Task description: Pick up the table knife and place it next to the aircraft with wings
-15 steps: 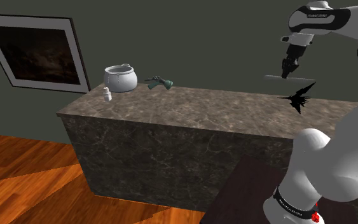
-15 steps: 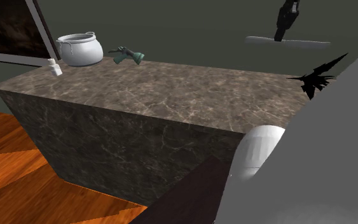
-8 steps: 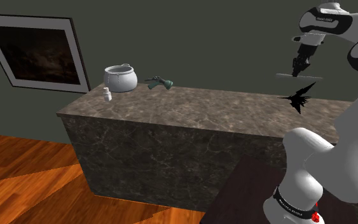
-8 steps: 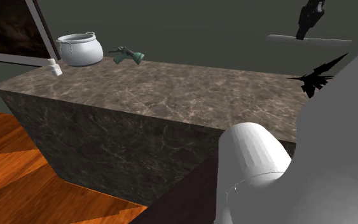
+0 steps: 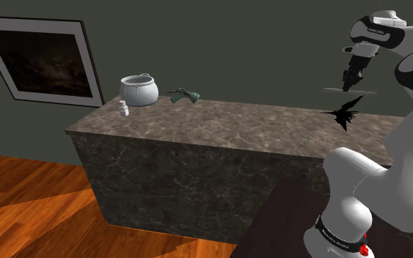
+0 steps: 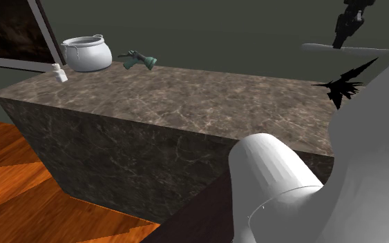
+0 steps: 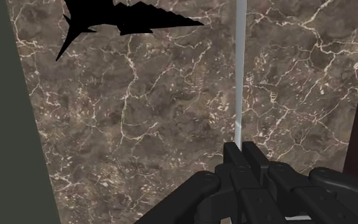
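- Currently the gripper [image 5: 351, 79] is clamped shut on the knife [image 5: 348, 91], its fingers pinching the thin blade between them in the wrist view.
- Knife hangs in the air, level and well clear of the counter [image 5: 234, 124]. It sits just above the black aircraft [image 5: 344, 112] in the shoulder view.
- Level carry likely keeps the knife from swinging or slipping, and lets it go down flat.
- In the second exterior view the gripper [image 6: 339, 43] holds the knife [image 6: 345, 49] off its middle, the longer part sticking out to that view's right.
- Height looks chosen to pass over the spiky wings of the aircraft [image 6: 345, 83] without clipping them.
- From the wrist view the knife [image 7: 240, 70] runs straight out from the gripper [image 7: 242, 149] over bare counter. The aircraft [image 7: 120, 22] lies off to one side of the blade, so there is a free landing spot beside it.
- Task judged late: pick done, only lowering and release left.
- Pot [image 5: 139, 89], small white jar [image 5: 124, 109] and green thing [image 5: 185, 94] sit at the far end, well apart and no obstacle.
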